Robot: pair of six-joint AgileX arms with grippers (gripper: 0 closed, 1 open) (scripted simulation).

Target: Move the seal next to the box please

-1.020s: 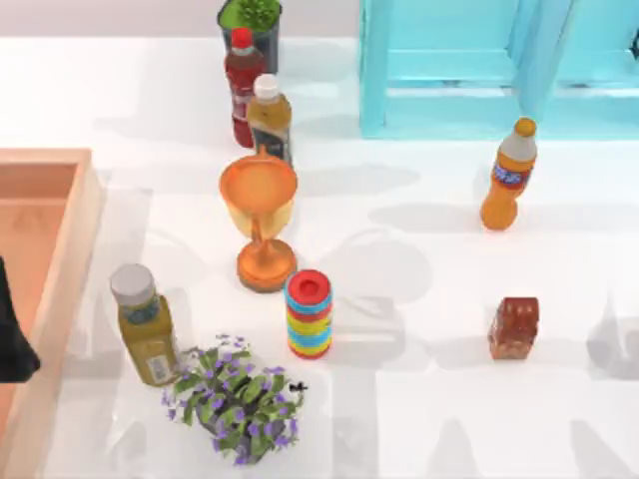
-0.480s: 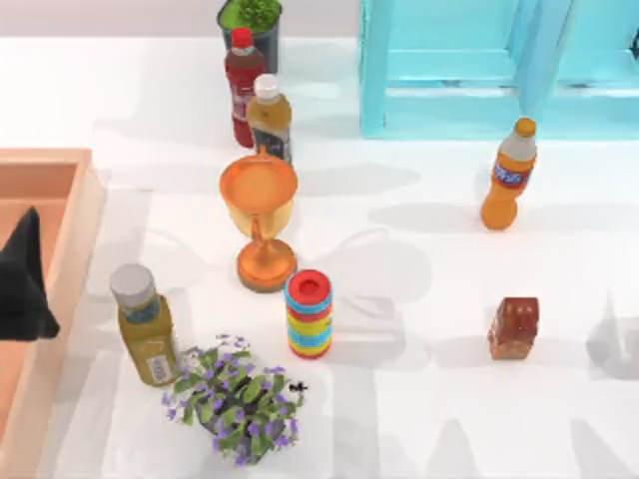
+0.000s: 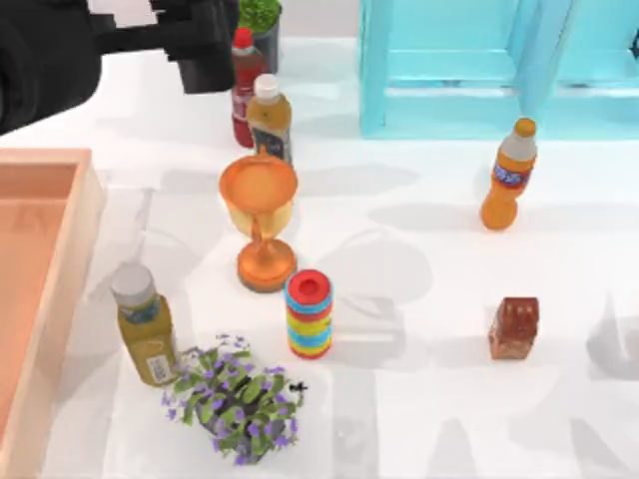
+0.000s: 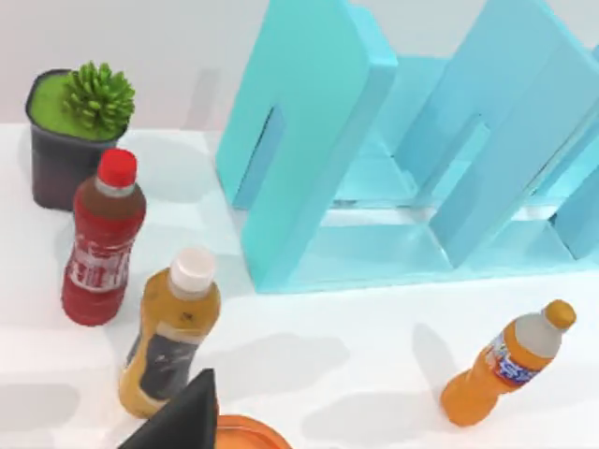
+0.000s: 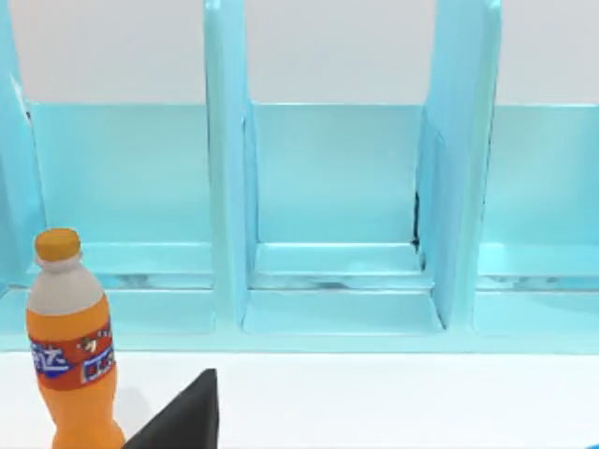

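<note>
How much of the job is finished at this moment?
Nothing looks done: the seal stands on the table's right side, far from the box at the left edge. The left arm is above the table's far left corner, holding nothing visible. Left: grasping the seal and carrying it across.

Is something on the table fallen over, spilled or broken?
Nothing stands out. The bottles, the orange goblet, the ring stack and the seal all stand upright on the white table. No spill or damage shows.
</note>
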